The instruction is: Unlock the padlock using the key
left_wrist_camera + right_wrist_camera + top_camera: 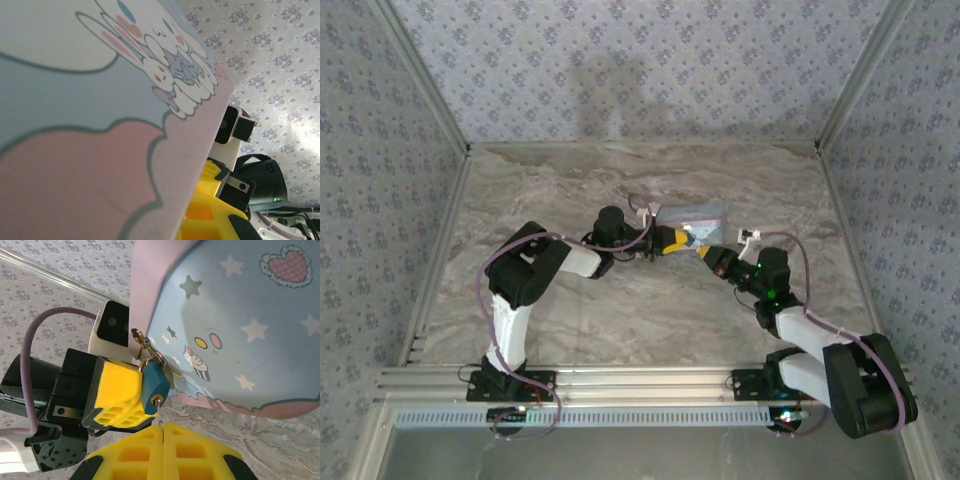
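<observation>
So, padlock: teal body, hangs off a brass clasp at the edge of the box, keyhole end down, facing the right wrist camera.
box: light blue and pink, sits mid-table in the top view, between the 2 arms. Its printed face is close up against the left wrist lens.
left gripper: clenched. 1 yellow finger lies flat against the padlock's left side, likely to stop the lock swinging on its clasp. Cannot tell whether the body is actually pinched.
right gripper: clenched, pads tight together, tips just under the keyhole. It is lined up with the keyhole, which reads as an insert-or-turn pose.
key: cannot make it out. There is a small brass glint at the keyhole; if the key sits between the right pads, they hide it.
progress: padlock hangs on the clasp, so I judge it not yet open.
print: cartoon rabbit-like figures, stars, 1 heart, a cupcake.
writing: no brand or text readable on lock, box or grippers.
</observation>
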Action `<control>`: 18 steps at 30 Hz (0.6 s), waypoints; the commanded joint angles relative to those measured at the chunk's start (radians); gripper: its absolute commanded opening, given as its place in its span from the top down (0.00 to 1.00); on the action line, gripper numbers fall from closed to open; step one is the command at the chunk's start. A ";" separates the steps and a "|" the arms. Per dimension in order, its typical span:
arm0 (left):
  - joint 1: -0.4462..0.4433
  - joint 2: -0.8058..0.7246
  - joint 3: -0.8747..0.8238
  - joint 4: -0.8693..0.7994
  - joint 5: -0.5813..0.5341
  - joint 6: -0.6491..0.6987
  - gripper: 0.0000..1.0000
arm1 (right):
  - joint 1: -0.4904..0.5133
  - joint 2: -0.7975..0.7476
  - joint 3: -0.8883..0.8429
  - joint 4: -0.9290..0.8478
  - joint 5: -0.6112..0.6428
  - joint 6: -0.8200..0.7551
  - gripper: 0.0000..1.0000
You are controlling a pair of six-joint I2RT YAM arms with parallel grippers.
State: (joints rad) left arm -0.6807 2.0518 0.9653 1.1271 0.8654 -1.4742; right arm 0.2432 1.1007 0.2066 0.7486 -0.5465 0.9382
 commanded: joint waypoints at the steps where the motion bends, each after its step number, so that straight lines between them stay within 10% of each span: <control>1: -0.013 0.015 0.009 0.112 0.031 -0.013 1.00 | -0.006 0.012 0.036 -0.004 -0.018 -0.006 1.00; 18: -0.022 0.028 0.023 0.156 0.027 -0.032 1.00 | -0.018 0.082 0.059 0.057 -0.018 0.095 1.00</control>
State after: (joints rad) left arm -0.6811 2.0781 0.9657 1.1866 0.8555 -1.5055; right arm 0.2256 1.1717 0.2329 0.7685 -0.5549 0.9993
